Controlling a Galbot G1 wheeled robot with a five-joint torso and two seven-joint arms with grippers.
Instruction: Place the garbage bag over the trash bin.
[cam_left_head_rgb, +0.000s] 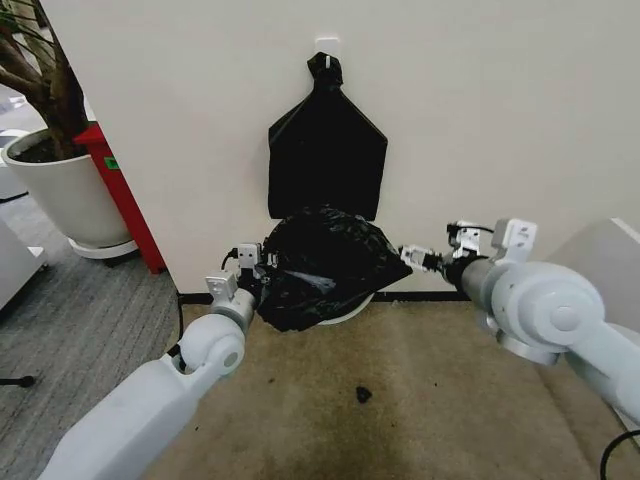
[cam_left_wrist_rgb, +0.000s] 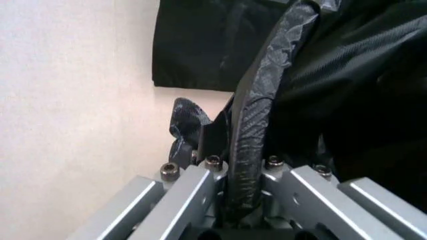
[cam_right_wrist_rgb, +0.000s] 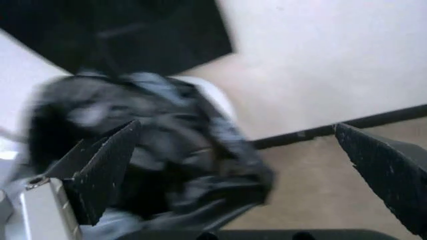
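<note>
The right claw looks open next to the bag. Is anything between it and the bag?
Nothing visible. The right claw is open beside the bag, which drapes over the bin. The left claw is shut on the bag's other side.

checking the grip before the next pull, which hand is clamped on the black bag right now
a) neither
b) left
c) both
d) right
b: a fold of the garbage bag runs between the closed fingers of the left hand, while the right hand is spread wide open beside the bag, holding nothing.

Wall close behind garbage bag, open carpet in front
</note>
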